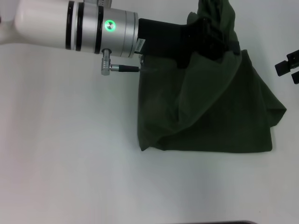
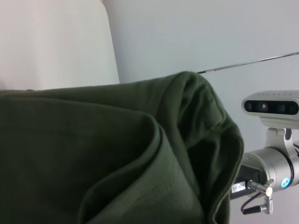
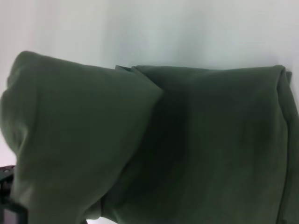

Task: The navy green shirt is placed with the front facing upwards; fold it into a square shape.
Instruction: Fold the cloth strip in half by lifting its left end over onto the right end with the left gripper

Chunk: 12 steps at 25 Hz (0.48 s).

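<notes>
Here, the left arm's black gripper [image 1: 212,39] reaches in over the white table [image 1: 65,154] and is clenched on a raised fold of the large dark olive-green cotton shirt [image 1: 215,112], the cloth bunched over and around its fingers so that they are largely hidden. From that pinch the fabric hangs down in a slanted drape to the folded body of the shirt, which lies flat on the table to the robot's right of centre, its near edge straight and its near-left corner slightly turned up. Only plain green cloth shows; no lettering is visible. In the left wrist view the lifted shirt [image 2: 117,158] fills most of the picture as soft rolled folds. The right wrist view shows the same shirt [image 3: 154,144] from the side, one flap standing above the flat layer. The right arm's black gripper [image 1: 290,66] sits at the far right edge of the table, just beside the shirt but apart from it; it is open.
</notes>
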Motion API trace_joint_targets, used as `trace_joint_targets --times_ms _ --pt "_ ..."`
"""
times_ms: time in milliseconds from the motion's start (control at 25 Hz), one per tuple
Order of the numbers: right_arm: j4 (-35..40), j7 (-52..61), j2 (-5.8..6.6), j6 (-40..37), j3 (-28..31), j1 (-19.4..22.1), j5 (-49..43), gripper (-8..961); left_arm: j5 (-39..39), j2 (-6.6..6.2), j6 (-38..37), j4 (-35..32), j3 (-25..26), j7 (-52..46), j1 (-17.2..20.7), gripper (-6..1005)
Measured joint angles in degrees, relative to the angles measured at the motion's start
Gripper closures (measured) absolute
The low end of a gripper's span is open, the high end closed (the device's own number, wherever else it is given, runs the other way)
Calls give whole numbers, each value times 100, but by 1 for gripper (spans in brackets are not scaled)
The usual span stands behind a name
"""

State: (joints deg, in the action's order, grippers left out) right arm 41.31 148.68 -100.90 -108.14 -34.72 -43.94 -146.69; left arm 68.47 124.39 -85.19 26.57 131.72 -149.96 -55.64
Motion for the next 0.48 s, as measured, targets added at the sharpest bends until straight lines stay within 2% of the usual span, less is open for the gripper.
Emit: trace_joint_targets --times_ms 280,480 --pt "-28 3 -10 14 0 -14 0 128 247 12 312 -268 -69 116 -7 926" --pt "-27 3 -10 25 0 -34 0 128 322 25 598 -685 -79 285 -162 925"
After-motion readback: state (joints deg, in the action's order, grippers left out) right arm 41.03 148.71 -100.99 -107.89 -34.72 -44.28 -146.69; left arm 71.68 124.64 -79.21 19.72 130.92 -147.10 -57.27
